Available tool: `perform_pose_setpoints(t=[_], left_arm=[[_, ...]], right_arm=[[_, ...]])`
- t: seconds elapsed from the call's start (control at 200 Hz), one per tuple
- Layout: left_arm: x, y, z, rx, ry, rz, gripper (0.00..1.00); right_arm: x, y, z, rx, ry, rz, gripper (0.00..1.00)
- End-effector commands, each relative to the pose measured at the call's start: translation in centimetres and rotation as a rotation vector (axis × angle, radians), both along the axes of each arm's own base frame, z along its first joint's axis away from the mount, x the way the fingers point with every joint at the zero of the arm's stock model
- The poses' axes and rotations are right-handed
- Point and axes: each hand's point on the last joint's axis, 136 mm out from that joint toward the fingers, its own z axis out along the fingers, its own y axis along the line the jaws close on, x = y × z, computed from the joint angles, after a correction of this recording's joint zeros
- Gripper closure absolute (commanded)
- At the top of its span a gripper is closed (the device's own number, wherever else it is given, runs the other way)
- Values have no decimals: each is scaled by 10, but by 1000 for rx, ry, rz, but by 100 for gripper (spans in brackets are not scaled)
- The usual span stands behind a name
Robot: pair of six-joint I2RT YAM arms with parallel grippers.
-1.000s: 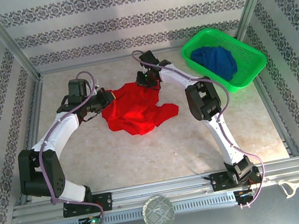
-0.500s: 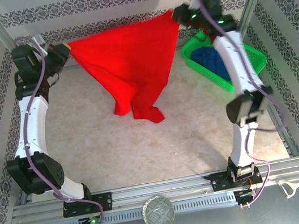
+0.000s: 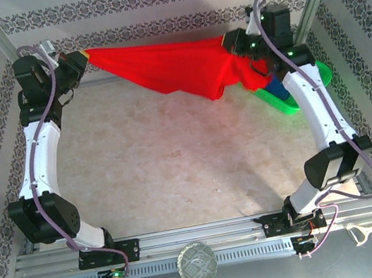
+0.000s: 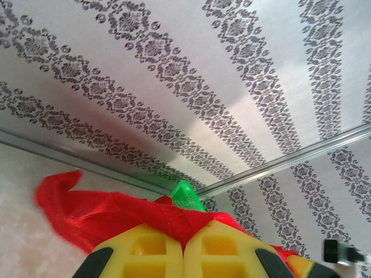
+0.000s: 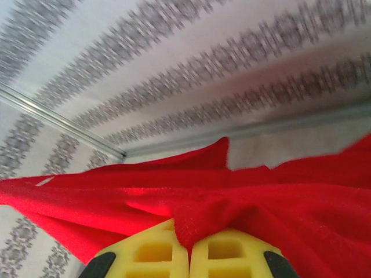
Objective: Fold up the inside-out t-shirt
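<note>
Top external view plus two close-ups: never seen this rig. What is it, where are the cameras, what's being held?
Two robot arms bolted at the table's near edge. The overhead camera looks down from behind them; the other two pictures come from cameras on each wrist, looking along yellow fingers. The left end effector and right end effector are both shut on a red t-shirt, stretched between them above the table. At far right sits a green basket with a dark blue garment inside.

Red t-shirt (image 3: 174,69) stretched aloft, sagging toward right
</note>
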Motion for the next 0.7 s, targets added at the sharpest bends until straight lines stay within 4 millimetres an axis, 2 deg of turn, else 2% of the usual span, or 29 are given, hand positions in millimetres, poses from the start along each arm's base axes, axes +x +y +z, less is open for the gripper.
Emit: perform_pose_setpoints(t=[0.0, 0.135, 0.235, 0.345, 0.42, 0.47, 0.555, 0.6, 0.63, 0.65, 0.67, 0.695], left_arm=[[-13, 10, 24, 11, -69, 33, 100], [-8, 15, 18, 8, -56, 48, 100], [-2, 20, 17, 7, -51, 60, 100], [-2, 26, 18, 16, -51, 79, 100], [-6, 28, 4, 41, -25, 88, 100], [-10, 27, -13, 43, 4, 87, 100], [-22, 26, -54, 42, 69, 91, 100], [-32, 23, -78, 39, 106, 84, 100], [-39, 23, -97, 41, 140, 84, 100], [-45, 21, -111, 44, 166, 83, 100], [-51, 21, -124, 46, 188, 83, 100], [-58, 20, -139, 50, 214, 83, 100]], right_arm=[[-4, -7, 21, 18, -84, -21, 100], [-2, -6, 17, 22, -75, -15, 100], [0, -2, 21, 37, -79, -2, 100], [-5, 12, 29, 43, -97, 40, 100], [-13, 23, 17, 10, -80, 62, 100], [-20, 32, -1, -3, -56, 72, 100], [-39, 48, -46, -33, 2, 92, 100], [-53, 57, -82, -58, 57, 110, 99], [-63, 63, -107, -73, 98, 122, 88], [-70, 67, -118, -78, 114, 131, 78], [-79, 70, -138, -87, 146, 143, 63], [-87, 72, -157, -95, 173, 147, 52]])
